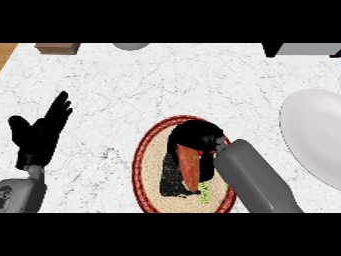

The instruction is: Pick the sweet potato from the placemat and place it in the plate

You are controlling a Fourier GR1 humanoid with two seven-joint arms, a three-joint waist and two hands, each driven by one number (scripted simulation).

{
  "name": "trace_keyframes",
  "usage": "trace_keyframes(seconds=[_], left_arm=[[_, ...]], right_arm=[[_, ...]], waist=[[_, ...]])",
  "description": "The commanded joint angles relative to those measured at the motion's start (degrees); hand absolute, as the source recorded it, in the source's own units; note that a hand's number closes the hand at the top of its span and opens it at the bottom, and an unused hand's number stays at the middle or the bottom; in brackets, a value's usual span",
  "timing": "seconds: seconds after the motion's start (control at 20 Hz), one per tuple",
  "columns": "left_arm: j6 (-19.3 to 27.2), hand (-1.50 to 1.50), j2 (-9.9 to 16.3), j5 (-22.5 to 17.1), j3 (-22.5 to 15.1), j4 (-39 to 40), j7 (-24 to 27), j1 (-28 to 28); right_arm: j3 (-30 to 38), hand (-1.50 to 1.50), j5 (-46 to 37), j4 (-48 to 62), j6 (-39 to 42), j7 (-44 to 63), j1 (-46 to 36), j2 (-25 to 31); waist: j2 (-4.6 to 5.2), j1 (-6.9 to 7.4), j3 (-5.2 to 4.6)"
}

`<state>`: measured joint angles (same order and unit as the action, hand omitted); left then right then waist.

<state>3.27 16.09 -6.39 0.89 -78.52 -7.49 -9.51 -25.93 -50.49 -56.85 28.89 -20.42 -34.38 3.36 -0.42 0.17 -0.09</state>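
Note:
A round woven placemat [148,165] with a dark red rim lies at the lower middle of the marble counter. On it lies the orange-brown sweet potato [191,166], lengthwise, partly hidden. My right hand [196,136] covers its far end from above, with fingers curled down around it. The grey right forearm [254,177] comes in from the lower right. A large white plate [324,137] sits at the right edge of the view, apart from the placemat. My left hand [40,132] rests open at the left, fingers pointing up.
A brown wooden block [57,48] stands at the far left edge. A grey round object [131,46] shows at the far middle, and a grey and black appliance [306,49] at the far right. Wooden floor shows beyond the counter's corners.

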Motion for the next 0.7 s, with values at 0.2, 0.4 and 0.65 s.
trace_keyframes(seconds=[0.2,0.4,0.65], left_arm=[[1.0,0.00,-1.6,1.0,0.9,-0.5,0.7,2.4],[1.9,0.00,-0.8,1.4,1.4,-1.3,-0.6,3.9],[-0.2,0.00,1.7,-0.7,3.6,-2.8,-1.9,3.3]], right_arm=[[-4.4,1.50,-1.8,-17.6,-0.3,-0.6,19.5,6.2],[-3.7,1.50,-1.8,-28.9,-3.6,-3.6,31.4,16.6],[2.5,1.50,-2.7,-46.7,-17.1,-5.2,44.1,23.7]], waist=[[-0.24,-2.43,0.05],[-0.95,-5.20,0.06],[-0.63,-4.35,0.09]])
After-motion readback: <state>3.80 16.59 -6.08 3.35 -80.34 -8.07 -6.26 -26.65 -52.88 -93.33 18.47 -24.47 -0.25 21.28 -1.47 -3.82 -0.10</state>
